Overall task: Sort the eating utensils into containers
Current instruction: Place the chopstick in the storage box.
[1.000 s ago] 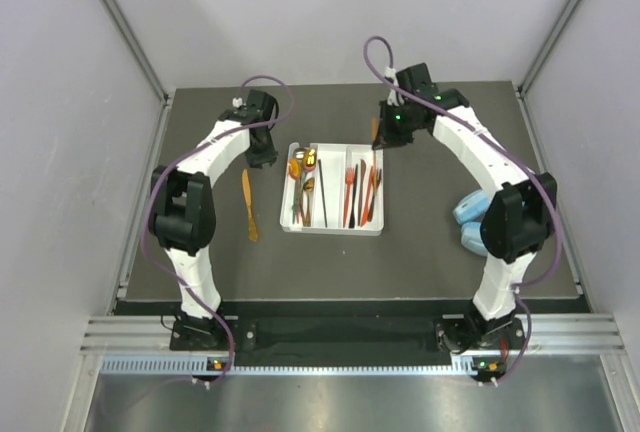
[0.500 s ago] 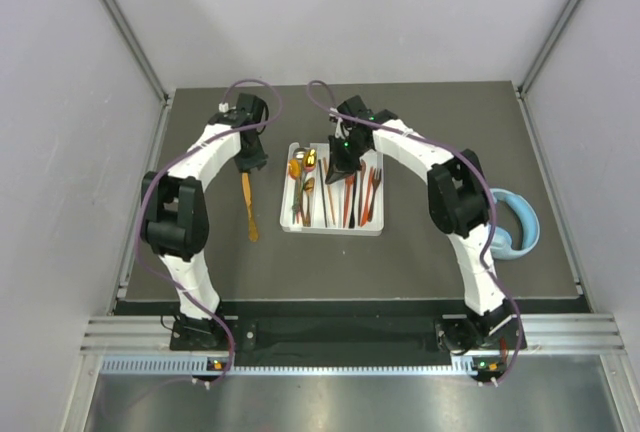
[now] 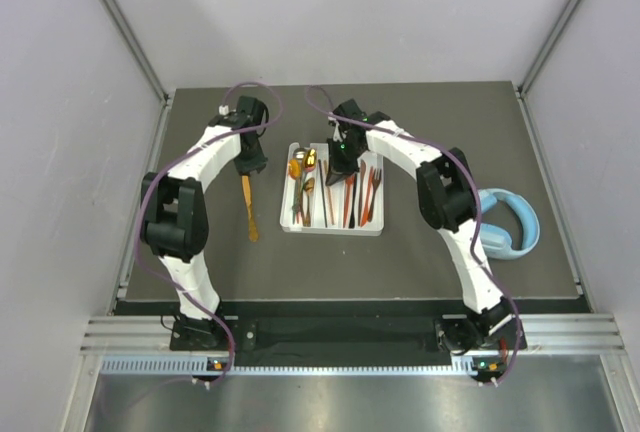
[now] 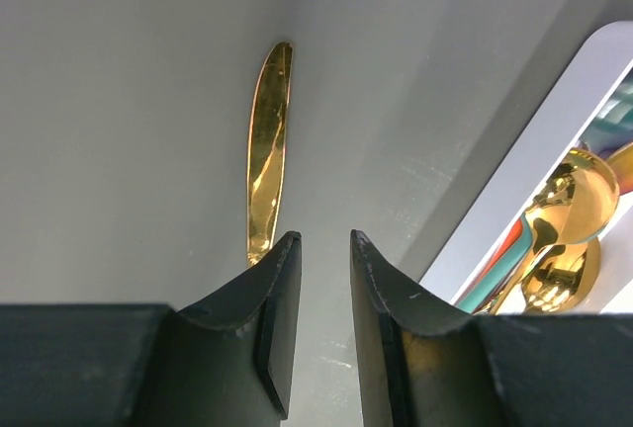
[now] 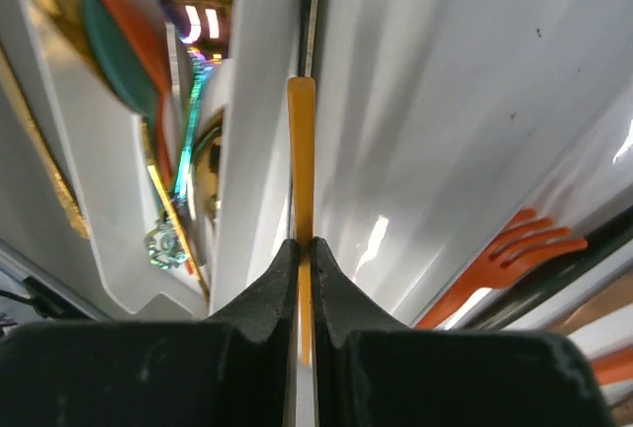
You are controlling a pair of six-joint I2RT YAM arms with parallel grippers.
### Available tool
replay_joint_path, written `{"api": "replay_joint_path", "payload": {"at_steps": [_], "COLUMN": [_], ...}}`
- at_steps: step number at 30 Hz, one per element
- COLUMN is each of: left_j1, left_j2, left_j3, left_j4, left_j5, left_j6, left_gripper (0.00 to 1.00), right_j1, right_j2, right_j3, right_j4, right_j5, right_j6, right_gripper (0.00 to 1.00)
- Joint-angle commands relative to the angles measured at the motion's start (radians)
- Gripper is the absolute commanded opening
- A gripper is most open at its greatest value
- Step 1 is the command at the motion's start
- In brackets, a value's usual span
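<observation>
Bare table lies open between the gold knife and the white tray, while the right gripper and its orange stick block the tray's middle.

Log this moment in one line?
right end effector: shut on orange utensil over white tray | left end effector: open near gold knife

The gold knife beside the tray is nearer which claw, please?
Left. Left claw hovers at the far end of the gold knife; right claw holds an orange stick over the white tray.

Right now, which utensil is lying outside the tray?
The gold knife, alone on the table left of the white tray, by the left gripper. The rest are in the tray, one orange stick in the right gripper.
</observation>
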Motion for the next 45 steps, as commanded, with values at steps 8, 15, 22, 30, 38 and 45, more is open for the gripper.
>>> {"api": "replay_joint_path", "payload": {"at_steps": [8, 15, 22, 30, 38, 45], "left_j1": [0.015, 0.069, 0.089, 0.089, 0.084, 0.052], "left_j2": [-0.084, -0.073, -0.050, -0.074, -0.080, -0.056], "left_j3": [-0.043, -0.081, -0.156, -0.250, -0.302, -0.328], "left_j4": [0.000, -0.009, 0.001, 0.047, 0.073, 0.086], "left_j5": [-0.019, -0.007, 0.046, 0.095, 0.127, 0.145], "left_j6": [-0.004, -0.050, -0.052, -0.033, -0.040, -0.026], "left_gripper": [0.36, 0.42, 0.41, 0.41, 0.41, 0.40], "right_j1": [0.005, 0.001, -0.038, -0.081, -0.127, -0.165], "right_j2": [0.065, 0.013, -0.127, -0.235, -0.324, -0.377], "right_j3": [0.063, 0.045, 0.018, 0.034, -0.034, -0.123], "right_j4": [-0.038, -0.019, 0.052, 0.047, 0.073, 0.089], "right_j5": [0.026, -0.002, -0.085, -0.117, -0.137, -0.146], "right_j6": [-0.020, -0.049, -0.037, -0.025, -0.002, -0.003], "right_gripper": [0.09, 0.28, 0.34, 0.38, 0.38, 0.39]}}
